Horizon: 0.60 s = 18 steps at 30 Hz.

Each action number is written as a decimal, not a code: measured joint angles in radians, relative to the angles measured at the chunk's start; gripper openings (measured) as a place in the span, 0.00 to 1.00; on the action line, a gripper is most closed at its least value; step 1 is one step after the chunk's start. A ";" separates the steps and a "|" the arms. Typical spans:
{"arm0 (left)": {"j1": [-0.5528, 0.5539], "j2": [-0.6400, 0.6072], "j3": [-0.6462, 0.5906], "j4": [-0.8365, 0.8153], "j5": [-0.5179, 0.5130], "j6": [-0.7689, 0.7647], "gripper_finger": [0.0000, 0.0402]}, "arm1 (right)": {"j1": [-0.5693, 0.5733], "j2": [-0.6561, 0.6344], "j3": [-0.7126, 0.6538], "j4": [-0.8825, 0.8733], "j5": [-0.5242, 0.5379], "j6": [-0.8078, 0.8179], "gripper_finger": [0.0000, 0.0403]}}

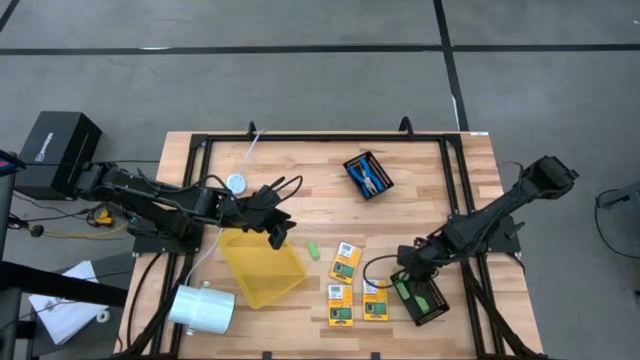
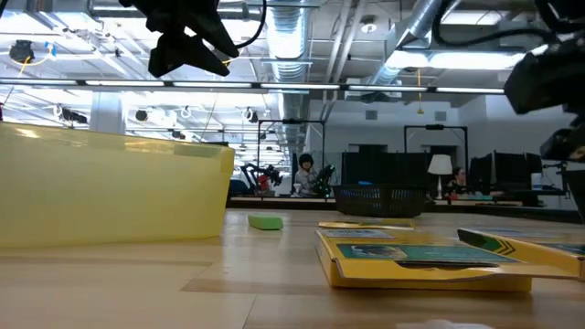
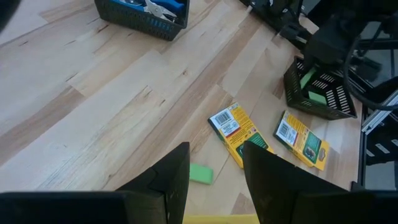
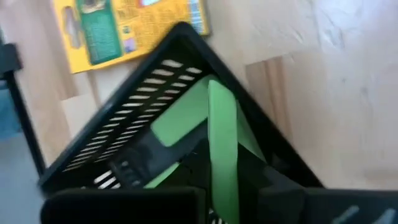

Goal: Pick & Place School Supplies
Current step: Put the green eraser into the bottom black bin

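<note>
My right gripper [image 1: 405, 277] hangs over a black mesh tray [image 1: 422, 298] at the table's near right and is shut on a bright green stick [image 4: 222, 143]. Another green stick [image 4: 179, 122] lies inside that tray. My left gripper [image 1: 278, 233] stands open above the far corner of the yellow tray [image 1: 262, 268], with nothing between its fingers [image 3: 174, 180]. A loose green stick [image 1: 313, 250] lies flat on the wood beside the yellow tray. Three yellow-and-green boxes [image 1: 346, 261] [image 1: 340, 305] [image 1: 375, 300] lie flat near the middle. Blue-handled pliers lie in a second black tray [image 1: 368, 175] farther back. My right gripper pinches the green stick by its near end [image 4: 224, 186] between the two fingers, which come steeply from above. The stick runs on past the fingertips along their line, its free end [image 4: 217, 90] over the tray's inside. Whether that end touches the tray I cannot tell.
A white cylinder [image 1: 203, 307] lies at the near left corner, and a small white round thing [image 1: 236, 183] sits by the left arm. Black frame rails [image 1: 300, 137] run along the table's edges. Bare wood lies between the pliers tray and the boxes.
</note>
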 joint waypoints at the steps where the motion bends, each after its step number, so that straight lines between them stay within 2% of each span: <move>1: 0.000 0.000 0.000 0.000 0.000 0.000 0.35 | 0.002 0.000 -0.007 0.002 0.000 0.010 0.05; 4: 0.000 0.000 0.000 0.000 0.000 0.000 0.35 | 0.016 -0.001 -0.020 0.002 -0.005 0.028 0.13; 12: 0.007 0.000 0.000 0.000 0.000 0.002 0.35 | 0.047 -0.007 -0.020 0.006 -0.076 0.106 0.49; 15: 0.007 0.000 0.000 0.000 0.000 0.002 0.35 | 0.046 -0.028 -0.020 0.018 -0.128 0.146 0.57; 18: 0.007 0.000 0.000 0.000 0.000 0.002 0.35 | 0.046 -0.082 -0.019 0.020 -0.141 0.209 0.61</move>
